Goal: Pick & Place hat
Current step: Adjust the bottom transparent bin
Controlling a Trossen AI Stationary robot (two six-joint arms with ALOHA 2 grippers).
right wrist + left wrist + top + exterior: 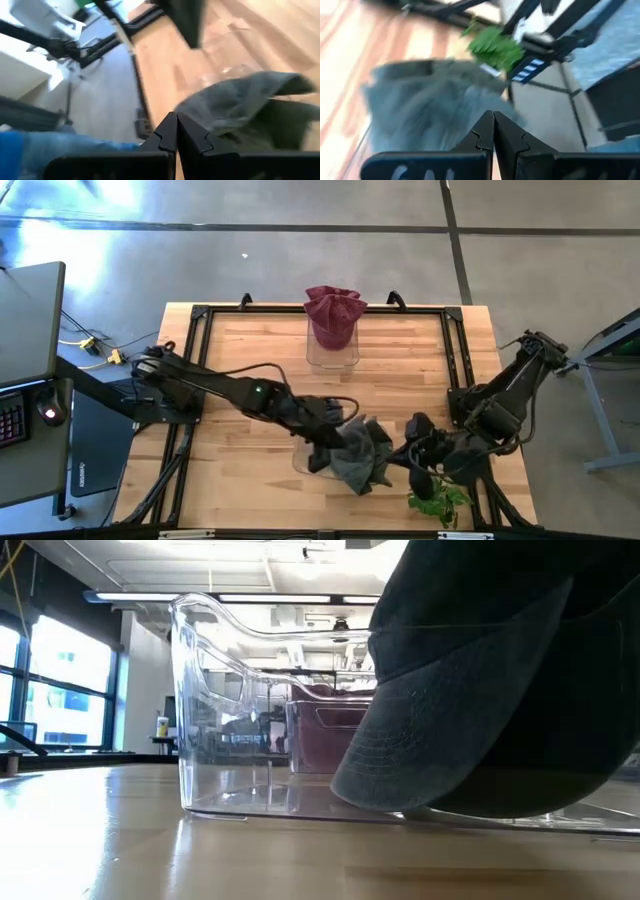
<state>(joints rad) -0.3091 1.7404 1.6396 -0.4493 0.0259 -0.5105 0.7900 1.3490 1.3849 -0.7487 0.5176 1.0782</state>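
Observation:
A grey hat (pixel 362 456) sits bunched over a clear bin (pixel 305 462) near the table's near edge. In the low view the grey hat (pixel 480 710) fills the right side, its brim (pixel 400 795) down at the clear bin's (pixel 215 710) floor. My left gripper (pixel 336 438) is shut at the hat's left side. My right gripper (pixel 404 452) is shut just off its right side. A dark red hat (pixel 335 313) lies in a second clear bin (pixel 333 356) at the far edge. My left gripper (pixel 493 118) is shut with its fingertips at the grey hat's cloth (pixel 470 107), coming at it slantwise from the table's left. Which part of the hat it has, and whether one layer or several, is too blurred to tell. My right gripper (pixel 176 118) is shut beside the hat's edge (pixel 210 107), coming from the table's right; I cannot tell whether it touches the cloth.
A green leafy sprig (pixel 438 502) lies at the near right corner, just beside my right arm. A black frame (pixel 452 350) runs round the tabletop. A desk with a keyboard and a mouse (pixel 48 412) stands off the left side. Bare wood (pixel 240 360) lies between the two bins.

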